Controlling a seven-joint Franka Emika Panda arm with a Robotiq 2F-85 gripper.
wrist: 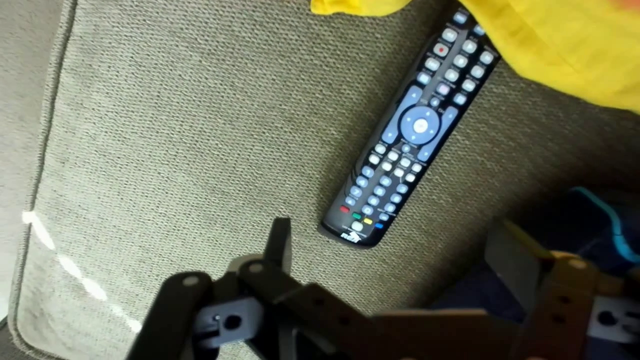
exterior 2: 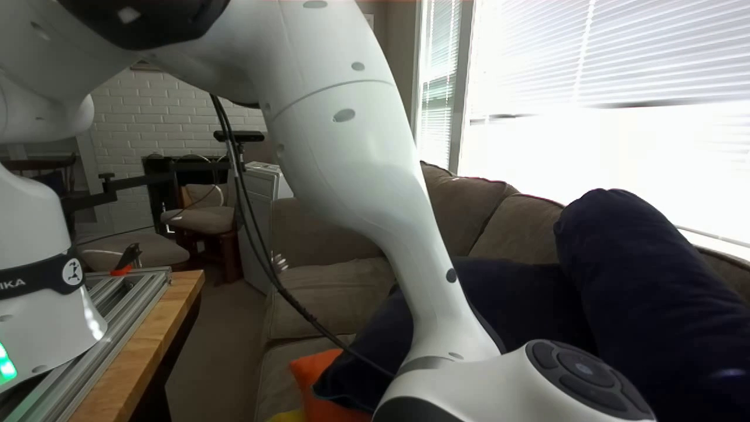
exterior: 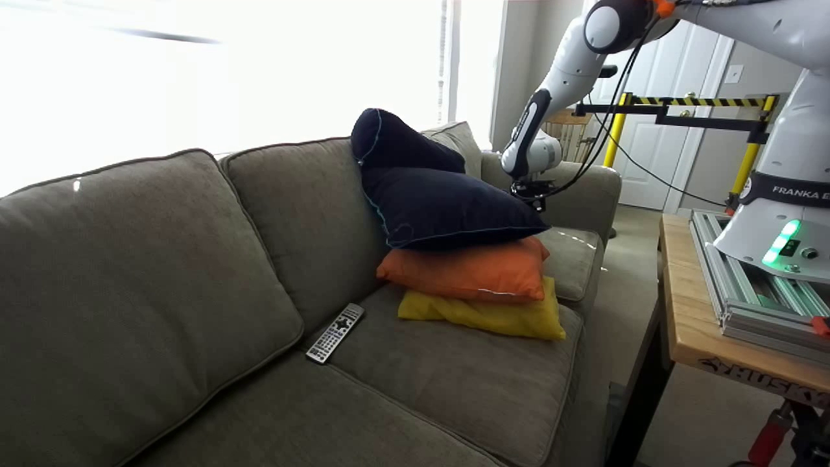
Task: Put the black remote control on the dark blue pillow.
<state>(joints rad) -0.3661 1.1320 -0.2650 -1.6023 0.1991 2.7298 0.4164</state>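
Black remote [wrist: 395, 150] lies face up on the sofa [wrist: 200, 125], one end hidden by the yellow pillow [wrist: 565, 55]. The gripper [wrist: 398, 250] hangs over the sofa near the yellow pillow, its fingers [wrist: 281, 242] spread, grasping nothing. Stacked on the yellow pillow are an orange pillow [exterior: 467, 269], then two blue pillows [exterior: 454, 201], the upper against the sofa's back. A silver remote [exterior: 335, 333] lies near the yellow pillow, across it from the gripper.

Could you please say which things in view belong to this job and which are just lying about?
For the job: black remote control; dark blue pillow, possibly one of two; gripper, open.
Just lying about: silver remote; orange pillow; yellow pillow.
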